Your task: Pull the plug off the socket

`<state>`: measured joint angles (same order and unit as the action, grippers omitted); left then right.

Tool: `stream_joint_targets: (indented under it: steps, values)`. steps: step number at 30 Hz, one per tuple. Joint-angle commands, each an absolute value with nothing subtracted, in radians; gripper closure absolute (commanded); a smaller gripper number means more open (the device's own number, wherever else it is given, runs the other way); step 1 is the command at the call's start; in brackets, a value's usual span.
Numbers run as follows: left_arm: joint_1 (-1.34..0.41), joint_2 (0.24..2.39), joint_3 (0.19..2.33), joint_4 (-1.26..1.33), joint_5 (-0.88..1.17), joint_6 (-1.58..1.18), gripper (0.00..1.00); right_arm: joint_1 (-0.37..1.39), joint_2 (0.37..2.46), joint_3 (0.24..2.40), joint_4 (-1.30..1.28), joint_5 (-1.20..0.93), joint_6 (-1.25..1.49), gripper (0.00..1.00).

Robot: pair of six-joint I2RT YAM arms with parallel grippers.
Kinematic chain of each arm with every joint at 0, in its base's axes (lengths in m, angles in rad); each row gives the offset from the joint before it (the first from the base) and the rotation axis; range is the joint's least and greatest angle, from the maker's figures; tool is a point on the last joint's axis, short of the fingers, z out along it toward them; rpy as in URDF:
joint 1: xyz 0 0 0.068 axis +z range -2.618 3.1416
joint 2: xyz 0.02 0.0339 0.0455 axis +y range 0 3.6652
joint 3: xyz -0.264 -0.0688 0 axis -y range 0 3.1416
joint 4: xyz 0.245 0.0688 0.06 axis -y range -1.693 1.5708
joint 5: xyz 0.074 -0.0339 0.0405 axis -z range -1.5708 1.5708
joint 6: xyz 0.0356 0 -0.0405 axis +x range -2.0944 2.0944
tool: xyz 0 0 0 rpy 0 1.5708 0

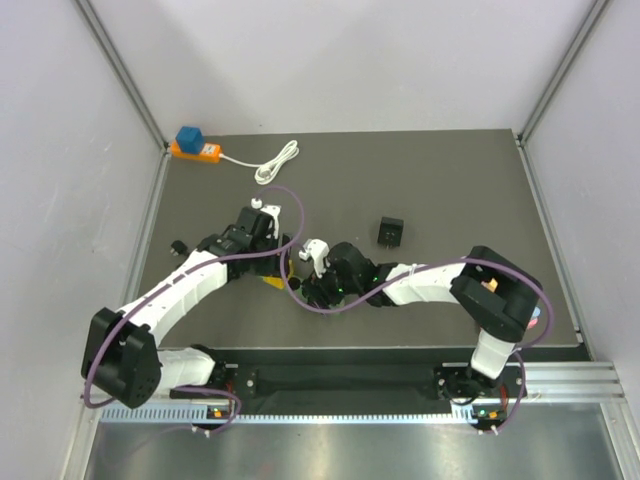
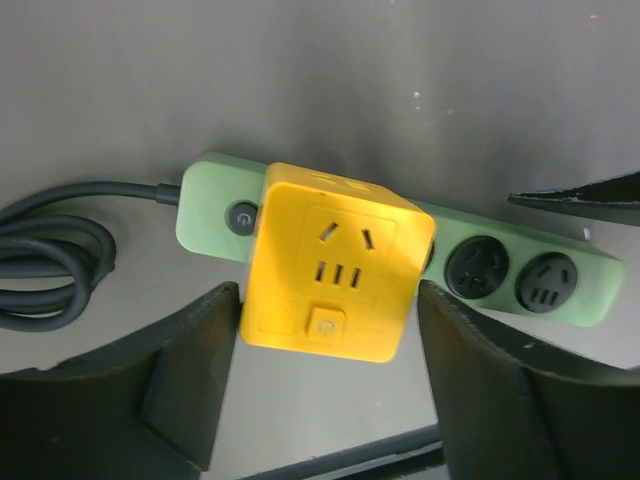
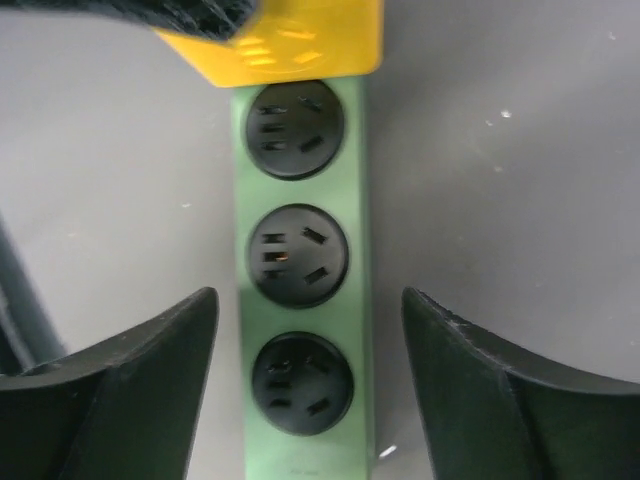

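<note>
A yellow cube plug [image 2: 335,265] sits plugged into a green power strip [image 2: 500,275] lying on the dark table. My left gripper [image 2: 330,300] is open, with its black fingers [image 2: 195,360] flanking the cube close against both sides. The right gripper [image 3: 310,300] is open and straddles the strip's [image 3: 305,250] free end, where three empty sockets show, with gaps on both sides. The cube's edge [image 3: 300,50] shows at the top of that view. From above, both grippers [image 1: 270,265] [image 1: 318,288] meet at table centre, with only a sliver of the yellow cube [image 1: 272,282] visible.
The strip's black cable [image 2: 50,250] coils to its left. An orange and blue socket block [image 1: 196,147] with a white cord [image 1: 275,160] lies at the back left. A black adapter [image 1: 390,232] and a small black piece [image 1: 178,246] rest on the table.
</note>
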<state>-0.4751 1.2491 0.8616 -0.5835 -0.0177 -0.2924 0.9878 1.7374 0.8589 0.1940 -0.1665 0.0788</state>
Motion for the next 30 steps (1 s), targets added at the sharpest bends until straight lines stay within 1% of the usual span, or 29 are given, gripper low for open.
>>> stream_joint_targets:
  steps: [1, 2, 3, 5, 8, 9, 11, 12, 14, 15, 16, 21, 26, 28, 29, 30]
  values:
    - [-0.482, 1.265, 0.853, -0.523, -0.006, -0.287, 0.26, 1.005, 1.766, 0.896, 0.256, -0.078, 0.072, 0.29]
    - [-0.482, 1.27, 0.853, -0.52, -0.005, -0.288, 0.3, 1.009, 1.77, 0.894, 0.261, -0.069, 0.071, 0.3]
    - [-0.482, 1.273, 0.854, -0.519, -0.006, -0.294, 0.33, 1.011, 1.773, 0.891, 0.264, -0.06, 0.071, 0.33]
    - [-0.482, 1.275, 0.856, -0.518, -0.005, -0.304, 0.41, 1.025, 1.781, 0.887, 0.275, -0.022, 0.069, 0.36]
    - [-0.482, 1.27, 0.861, -0.522, -0.005, -0.319, 0.56, 1.043, 1.79, 0.873, 0.29, 0.027, 0.078, 0.44]
    - [-0.482, 1.27, 0.862, -0.522, -0.006, -0.324, 0.7, 1.049, 1.79, 0.862, 0.298, 0.037, 0.084, 0.54]
    - [-0.483, 1.267, 0.858, -0.511, 0.031, -0.342, 0.86, 1.071, 1.79, 0.844, 0.314, 0.087, 0.107, 0.64]
    - [-0.482, 1.263, 0.853, -0.506, 0.035, -0.353, 1.0, 1.077, 1.789, 0.836, 0.319, 0.104, 0.115, 0.79]
    - [-0.48, 1.249, 0.844, -0.493, 0.044, -0.385, 1.0, 1.097, 1.781, 0.807, 0.33, 0.164, 0.139, 0.95]
    - [-0.48, 1.24, 0.83, -0.471, 0.058, -0.4, 1.0, 1.101, 1.778, 0.795, 0.343, 0.184, 0.149, 1.0]
    - [-0.48, 1.217, 0.822, -0.46, 0.061, -0.416, 1.0, 1.106, 1.77, 0.784, 0.347, 0.214, 0.17, 1.0]
    - [-0.479, 1.111, 0.764, -0.379, 0.055, -0.531, 1.0, 1.109, 1.781, 0.742, 0.342, 0.236, 0.189, 1.0]
    - [-0.479, 1.051, 0.736, -0.333, 0.014, -0.672, 1.0, 1.137, 1.822, 0.81, 0.232, 0.307, 0.17, 1.0]
    - [-0.48, 1.035, 0.748, -0.316, 0.044, -0.664, 1.0, 1.137, 1.821, 0.813, 0.222, 0.295, 0.164, 1.0]
    - [-0.506, 1.037, 0.788, -0.342, 0.023, -0.623, 1.0, 1.137, 1.819, 0.815, 0.219, 0.291, 0.166, 1.0]
    - [-0.526, 1.055, 0.822, -0.394, -0.048, -0.594, 1.0, 1.137, 1.816, 0.818, 0.215, 0.272, 0.163, 1.0]
